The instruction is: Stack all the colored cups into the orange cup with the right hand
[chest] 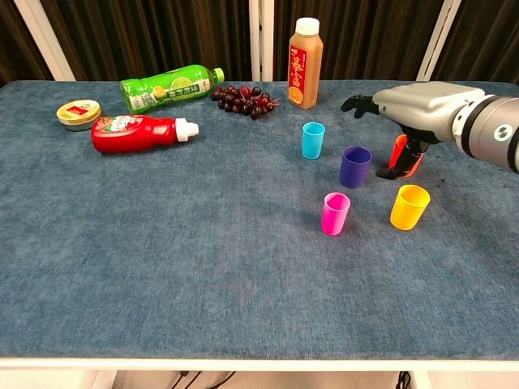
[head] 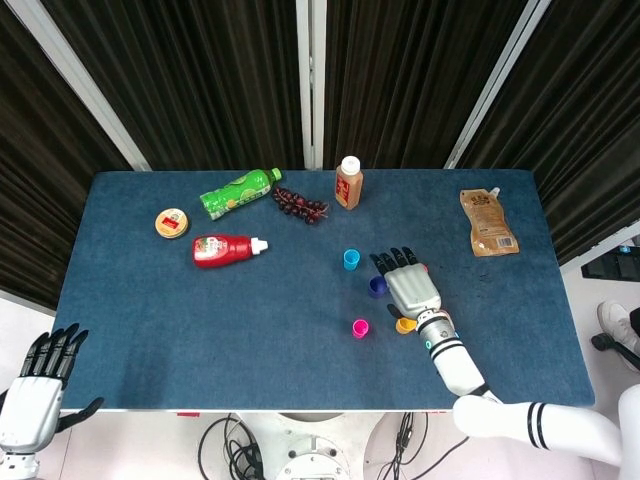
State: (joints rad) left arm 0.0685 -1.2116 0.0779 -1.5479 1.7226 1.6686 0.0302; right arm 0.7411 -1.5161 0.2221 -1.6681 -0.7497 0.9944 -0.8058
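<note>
A blue felt-covered table fills the foreground, its near stretch bare. The left hand waits off its near corner, fingers apart, holding nothing. Around the purple cup: the pink cup and yellow cup nearer, the blue cup just behind, the orange cup beside it under the right hand, flat, fingers spread, empty. Farther back lie bottles, grapes and a pouch; black curtains behind.
</note>
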